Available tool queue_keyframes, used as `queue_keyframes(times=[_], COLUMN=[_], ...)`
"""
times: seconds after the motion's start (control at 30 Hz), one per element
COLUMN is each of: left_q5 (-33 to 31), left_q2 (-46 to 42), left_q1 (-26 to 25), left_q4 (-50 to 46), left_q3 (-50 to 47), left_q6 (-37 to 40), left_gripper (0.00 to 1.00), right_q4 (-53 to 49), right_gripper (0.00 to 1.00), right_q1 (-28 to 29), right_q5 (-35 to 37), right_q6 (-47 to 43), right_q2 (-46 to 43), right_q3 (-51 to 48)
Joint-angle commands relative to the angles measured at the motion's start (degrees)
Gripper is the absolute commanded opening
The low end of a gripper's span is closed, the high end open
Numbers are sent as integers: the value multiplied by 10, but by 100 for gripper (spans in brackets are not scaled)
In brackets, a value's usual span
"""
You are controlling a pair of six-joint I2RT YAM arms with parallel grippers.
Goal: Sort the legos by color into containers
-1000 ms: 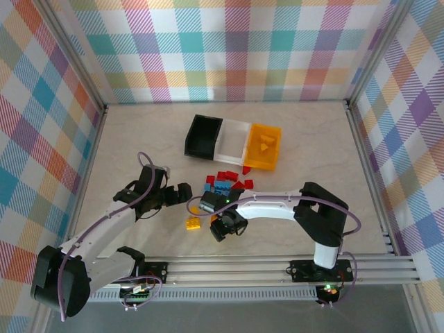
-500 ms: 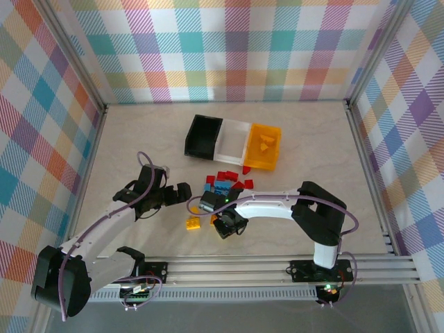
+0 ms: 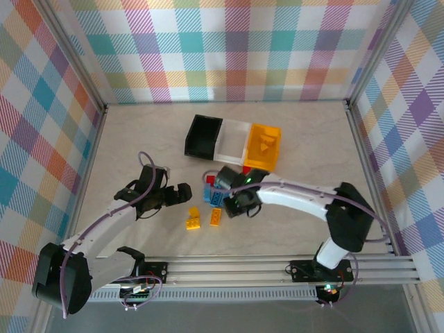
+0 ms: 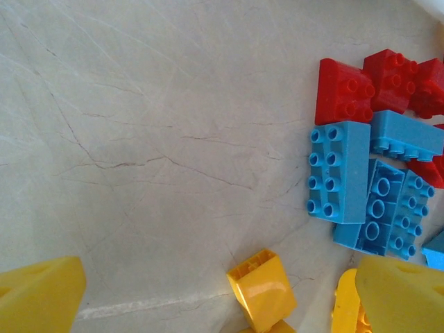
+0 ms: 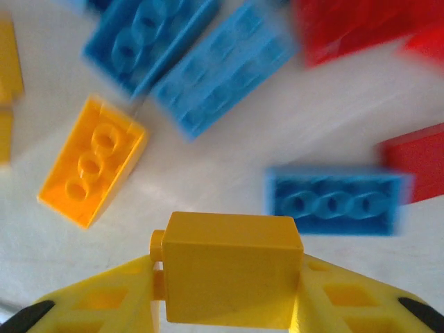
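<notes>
- Two yellow pieces (image 3: 264, 145) lay in the yellow-orange bin (image 3: 266, 127), the only sorting visibly done. The black bin (image 3: 191, 139) and white bin (image 3: 236, 125) beside it looked empty from above.
- One yellow brick (image 5: 232, 267) sat clamped in my right gripper (image 5: 229, 295), raised off the surface (image 3: 139, 152), as far as I could judge. It was just in front of the row of bins and not yet over any of them.
- My left gripper (image 4: 211, 295) hung with its fingers spread wide and nothing between them, just left of the loose legos.
- Three more yellow bricks (image 3: 193, 221) lay loose on the near side, a little apart from the others.
- Several red bricks (image 4: 345, 90) and blue bricks (image 4: 338, 170) sat bunched together on the surface in front of the bins, none of them in a container.
- By my reckoning the job was in its early part. The brick in my grip belonged in the yellow-orange bin, with the loose yellows to go after it. Every red and every blue was left to sort, and I could not tell which colour the black bin or the white bin was meant to take.
</notes>
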Motion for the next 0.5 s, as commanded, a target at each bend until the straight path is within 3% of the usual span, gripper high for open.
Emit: queue_keyframes(times=[0.0, 0.23, 0.47], left_q5=[7, 23, 48], left_q2=[4, 14, 15], left_q1=[6, 6, 4], left_q4=[5, 2, -8], left_q3=[12, 19, 22], left_q6=[8, 12, 22], left_gripper=[100, 100, 100], right_q4=[-30, -7, 7], right_gripper=[43, 43, 44], right_q1=[-82, -250, -314], right_q5=[21, -15, -35], right_q6=[-68, -144, -160], right_q2=[-30, 66, 213], right_q3=[54, 187, 303])
